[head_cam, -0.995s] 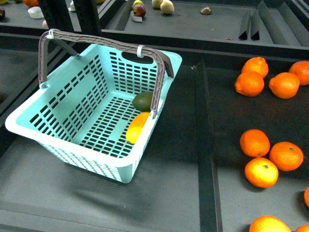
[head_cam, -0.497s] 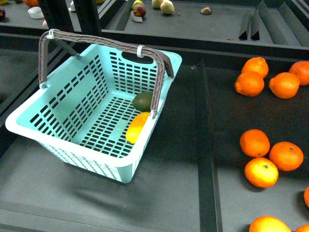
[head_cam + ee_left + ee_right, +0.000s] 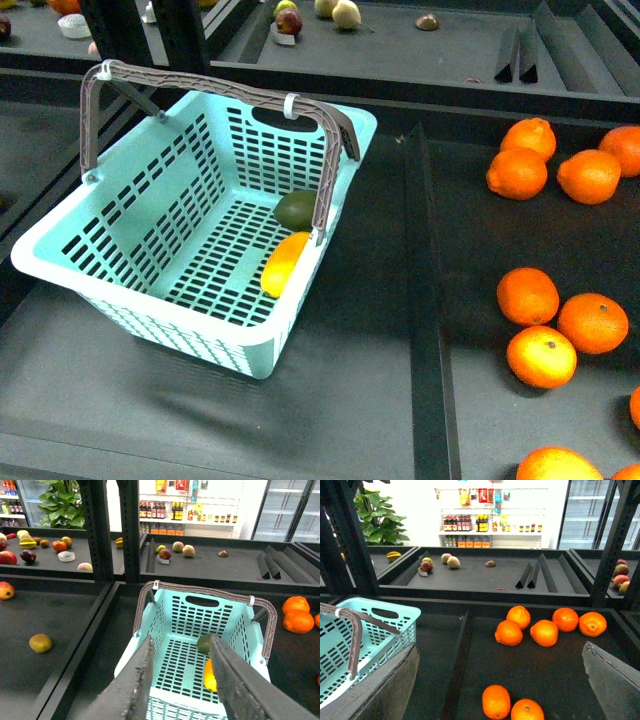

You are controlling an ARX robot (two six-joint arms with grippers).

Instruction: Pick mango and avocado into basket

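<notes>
The dark display shelf is split by raised black dividers into shallow bays. The turquoise basket sits flat in the middle bay, in front of the back ledge. In the bay beside it, loose oranges lie scattered in two clusters, some touching. The tier behind holds a few apples and pears near its back edge, plus two black wedge-shaped dividers lying together. Off to the far side, another bay carries a lone yellowish fruit and a red apple
</notes>
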